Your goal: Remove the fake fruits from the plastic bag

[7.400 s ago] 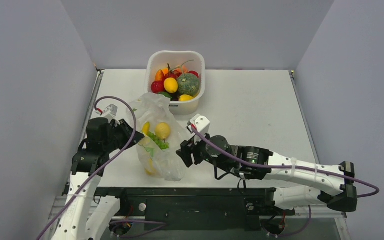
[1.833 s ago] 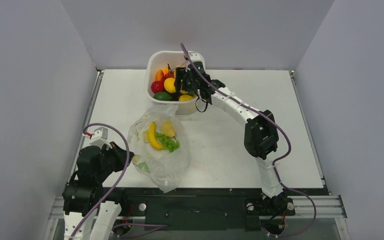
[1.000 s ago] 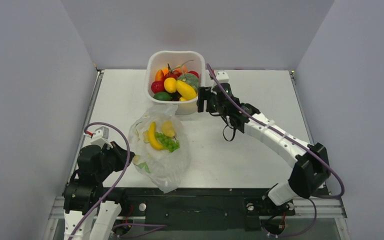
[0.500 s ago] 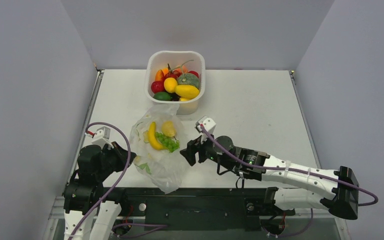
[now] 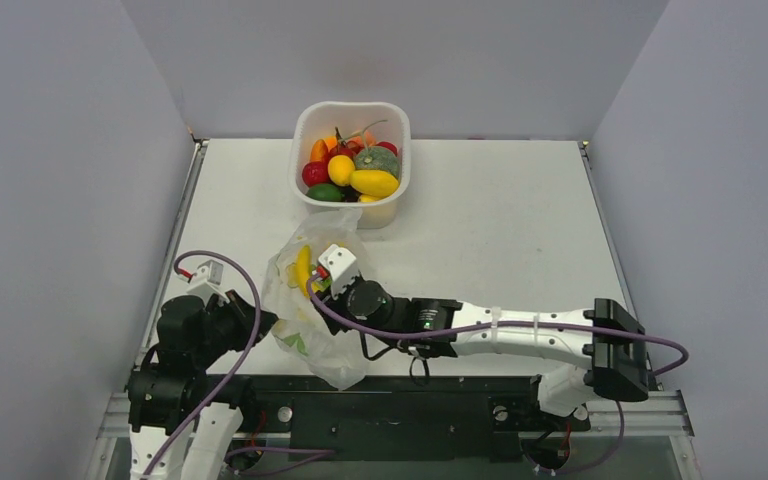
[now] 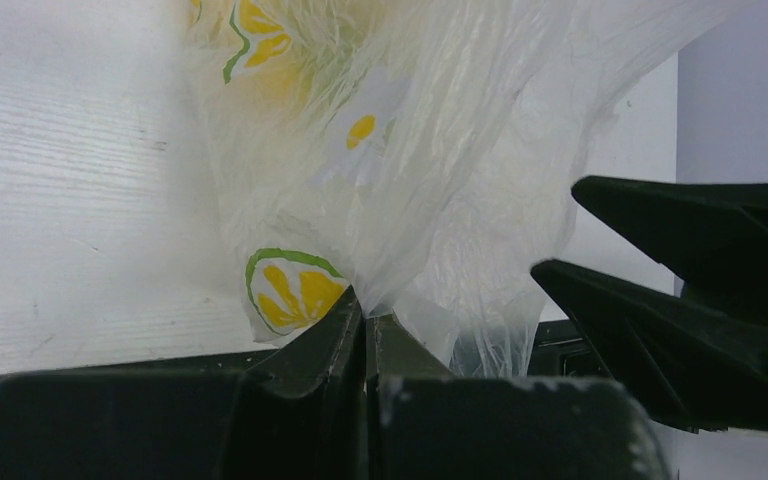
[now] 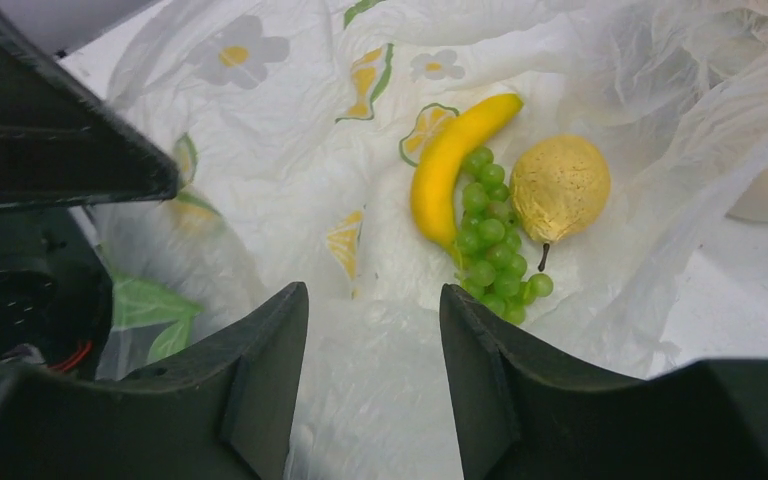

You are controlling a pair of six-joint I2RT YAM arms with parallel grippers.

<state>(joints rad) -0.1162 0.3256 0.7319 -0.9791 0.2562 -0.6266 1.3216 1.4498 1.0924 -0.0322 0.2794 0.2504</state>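
Observation:
The plastic bag (image 5: 305, 325) lies crumpled at the near left of the table, its mouth away from the tub. My left gripper (image 5: 263, 322) is shut on the bag's left edge, and in the left wrist view its jaws (image 6: 366, 322) pinch the film (image 6: 410, 150). My right gripper (image 5: 319, 287) hovers over the bag, open and empty. In the right wrist view (image 7: 372, 296) it is just above the film. A yellow banana (image 7: 450, 160), a green grape bunch (image 7: 490, 245) and a round yellow fruit (image 7: 560, 185) lie inside the bag ahead of it. The banana (image 5: 303, 268) also shows from above.
The white tub (image 5: 305, 125) stands at the back centre. It holds a red fruit (image 5: 314, 173), a ribbed squash (image 5: 378, 160), two yellow fruits (image 5: 374, 183) and other fruit. My left gripper's body (image 7: 50, 130) sits close to the right gripper's left.
My right gripper left an oval yellow fruit in the tub, swung back to the near side and moved left over the bag. The left gripper has kept its hold on the bag.

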